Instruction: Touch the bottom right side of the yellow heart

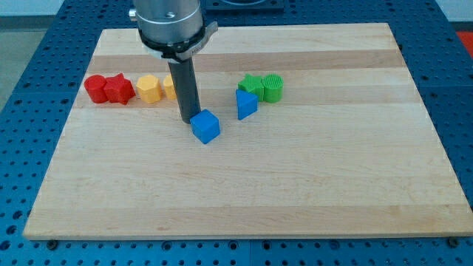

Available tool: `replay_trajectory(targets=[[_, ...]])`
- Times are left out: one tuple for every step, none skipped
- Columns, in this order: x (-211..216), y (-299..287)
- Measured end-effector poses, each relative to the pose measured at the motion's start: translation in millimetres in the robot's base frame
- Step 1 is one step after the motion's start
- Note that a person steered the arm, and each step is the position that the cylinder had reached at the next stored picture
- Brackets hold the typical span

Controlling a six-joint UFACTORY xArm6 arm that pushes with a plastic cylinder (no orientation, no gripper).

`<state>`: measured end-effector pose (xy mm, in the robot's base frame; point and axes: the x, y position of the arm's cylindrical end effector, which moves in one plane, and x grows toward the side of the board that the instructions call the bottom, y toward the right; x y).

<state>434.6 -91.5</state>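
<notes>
The yellow heart (169,86) lies at the board's upper left, mostly hidden behind my rod. A yellow hexagon (148,89) sits just to its left. My tip (189,121) rests on the board just below and to the right of the yellow heart, and right beside the upper left of a blue cube (206,126). The tip does not touch the heart.
Two red blocks (108,89) sit at the far left of the row. A blue triangular block (246,104) lies right of the cube. Two green blocks (262,86) sit above it. The wooden board (295,192) lies on a blue perforated table.
</notes>
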Motion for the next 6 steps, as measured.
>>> replay_trajectory(targets=[[-50.0, -5.0], [-87.7, 7.5], [-83.2, 38.8], [-33.0, 40.4], [-8.8, 40.4], [-36.9, 40.4]])
